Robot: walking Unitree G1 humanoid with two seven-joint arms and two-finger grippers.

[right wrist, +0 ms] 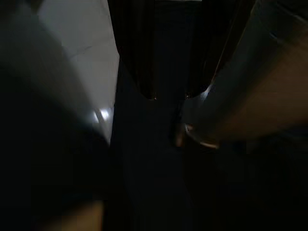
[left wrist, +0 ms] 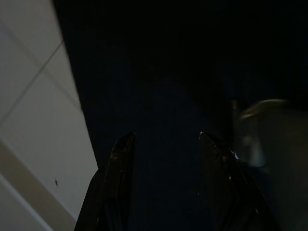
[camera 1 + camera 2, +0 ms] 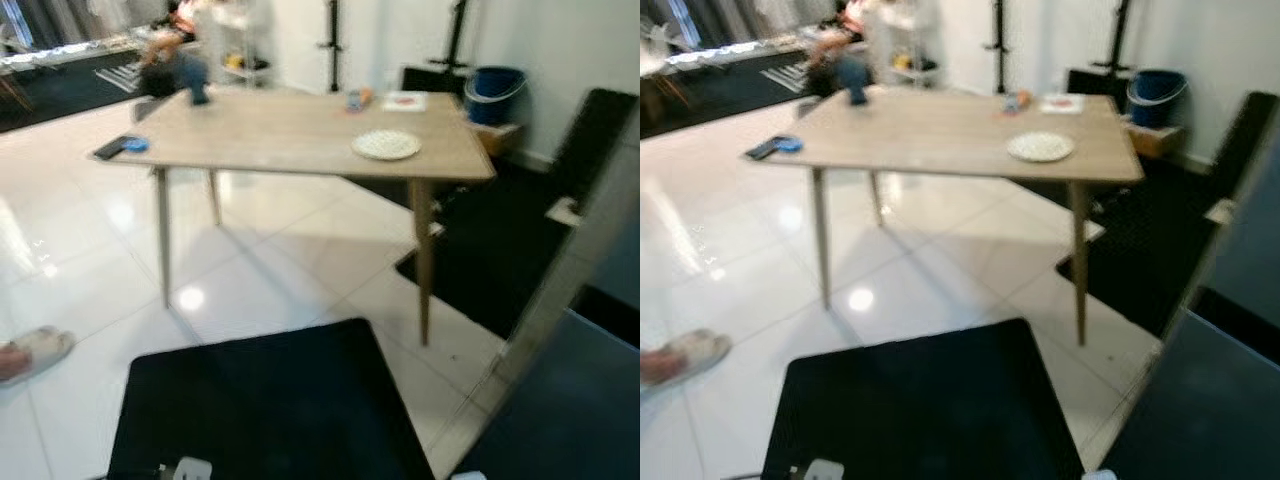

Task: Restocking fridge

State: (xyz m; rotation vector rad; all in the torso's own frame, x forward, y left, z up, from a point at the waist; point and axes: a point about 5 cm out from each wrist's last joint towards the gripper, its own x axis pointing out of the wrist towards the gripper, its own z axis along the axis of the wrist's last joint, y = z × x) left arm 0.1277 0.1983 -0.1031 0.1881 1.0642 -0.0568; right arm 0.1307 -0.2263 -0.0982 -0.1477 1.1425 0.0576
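Both grippers hang idle at the robot's sides, pointed down at a black floor mat [image 3: 270, 400]. The left gripper [image 2: 166, 144] has its two black fingers spread apart with nothing between them. The right gripper [image 1: 169, 94] shows a narrower gap between its fingertips, also with nothing held.

Judged step: transit or search, before any pick. No fridge can be made out with confidence; a dark panel with a pale edge [image 3: 560, 300], to the right of the table, may belong to it, but that cannot be told.

Landmark: a light wooden table with slim tapered legs [image 3: 300, 135], beyond the mat on glossy white tiles.
- On its near right part: a round pale patterned plate [image 3: 386, 145].
- At its far edge: small orange-and-blue items [image 3: 357, 98], too blurred to name, and a flat white card [image 3: 404, 100].
- At its left corner: a dark flat object with a blue disc [image 3: 122, 147].
- Behind its right end: a blue bucket [image 3: 494, 92].
- To its near left, on the tiles: a person's slippered foot [image 3: 30, 352].

Next move, as judged: walk up to the table, raise an arm, and choose a stock item.
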